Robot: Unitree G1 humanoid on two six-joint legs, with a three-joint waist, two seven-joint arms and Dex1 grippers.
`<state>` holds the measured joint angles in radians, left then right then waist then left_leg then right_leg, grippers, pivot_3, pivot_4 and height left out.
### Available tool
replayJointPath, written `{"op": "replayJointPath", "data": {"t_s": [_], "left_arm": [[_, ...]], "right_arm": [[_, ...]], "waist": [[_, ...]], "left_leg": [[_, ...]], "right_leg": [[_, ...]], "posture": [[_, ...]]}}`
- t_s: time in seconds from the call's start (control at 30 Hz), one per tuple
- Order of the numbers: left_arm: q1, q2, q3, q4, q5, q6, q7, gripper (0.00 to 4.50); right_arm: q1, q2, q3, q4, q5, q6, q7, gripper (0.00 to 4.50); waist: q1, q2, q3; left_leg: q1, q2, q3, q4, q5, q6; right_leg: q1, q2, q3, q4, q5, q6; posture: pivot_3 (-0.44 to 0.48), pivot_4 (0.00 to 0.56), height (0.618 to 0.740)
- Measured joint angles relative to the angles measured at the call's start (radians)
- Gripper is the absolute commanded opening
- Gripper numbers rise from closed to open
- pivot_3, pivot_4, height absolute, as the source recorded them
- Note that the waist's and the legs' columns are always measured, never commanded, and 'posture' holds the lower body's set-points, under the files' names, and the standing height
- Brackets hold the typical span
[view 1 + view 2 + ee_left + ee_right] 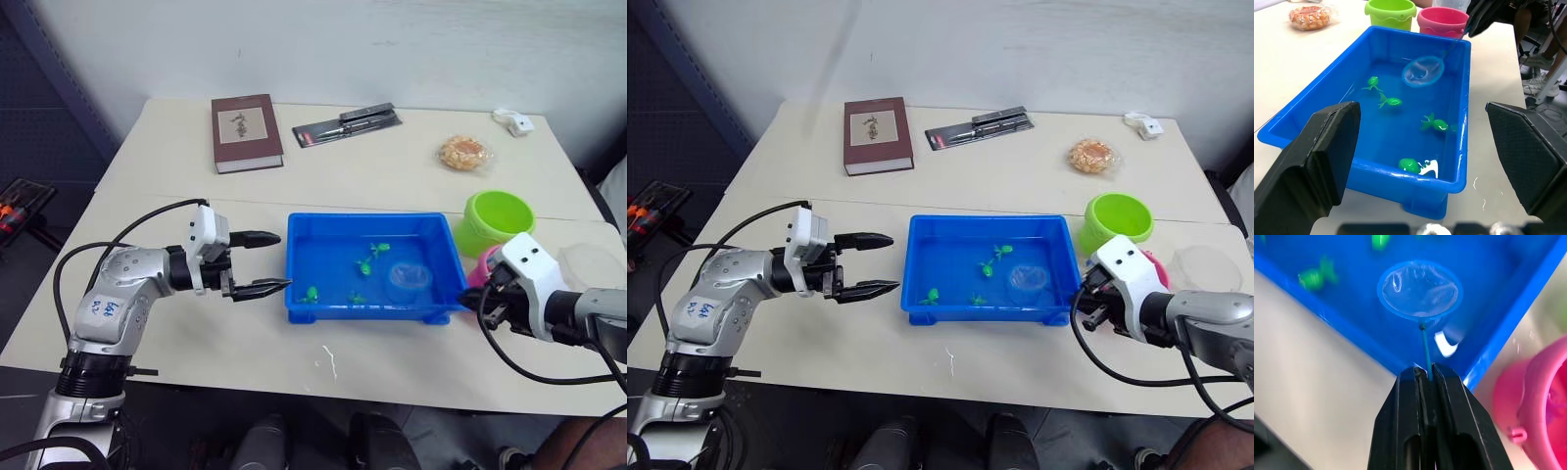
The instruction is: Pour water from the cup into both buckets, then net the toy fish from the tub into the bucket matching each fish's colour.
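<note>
Centre frame: tub [299, 279] holding four toy fish [364, 264] and net [409, 276]. Right: two buckets [498, 219]. Upper frame: book [246, 131], pens [349, 124], snack [464, 153].

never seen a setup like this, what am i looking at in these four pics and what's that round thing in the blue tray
It's a two-armed robot at a white table. Two pictures come from its head, two from cameras on its wrists. The right hand is shut on the thin stick of a small round net with a light blue rim, dipped in the shallow blue plastic tub among tiny green toy fish. The left hand hangs open beside the tub. A lime green bucket and a pink bucket stand nearby.
</note>
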<state>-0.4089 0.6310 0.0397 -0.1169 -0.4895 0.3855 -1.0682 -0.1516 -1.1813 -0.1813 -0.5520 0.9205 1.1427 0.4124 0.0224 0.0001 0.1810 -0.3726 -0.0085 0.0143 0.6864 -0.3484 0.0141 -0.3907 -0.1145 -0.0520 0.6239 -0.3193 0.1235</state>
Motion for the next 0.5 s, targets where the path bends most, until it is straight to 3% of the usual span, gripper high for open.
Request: {"op": "replayJointPath", "data": {"t_s": [0.3,0.5], "left_arm": [[0.030,-0.019,0.004,-0.072,-0.021,0.052,0.068,4.39],[0.034,-0.019,0.006,-0.075,-0.020,0.053,0.084,4.39]], "right_arm": [[-0.231,0.168,0.272,0.104,-0.220,0.038,-0.061,0.00],[-0.301,0.265,0.299,0.153,-0.311,0.034,-0.067,0.00]], "waist": [[-0.006,0.000,0.000],[-0.004,0.000,0.000]], "left_leg": [[-0.001,0.000,0.001,0.000,0.000,-0.001],[-0.001,0.000,0.001,0.000,0.000,-0.001]], "right_leg": [[-0.002,0.000,-0.001,0.001,0.000,0.000],[-0.002,0.000,-0.004,0.001,0.000,0.000]], "posture": [[0.000,0.150,0.738],[0.000,0.150,0.738]]}}
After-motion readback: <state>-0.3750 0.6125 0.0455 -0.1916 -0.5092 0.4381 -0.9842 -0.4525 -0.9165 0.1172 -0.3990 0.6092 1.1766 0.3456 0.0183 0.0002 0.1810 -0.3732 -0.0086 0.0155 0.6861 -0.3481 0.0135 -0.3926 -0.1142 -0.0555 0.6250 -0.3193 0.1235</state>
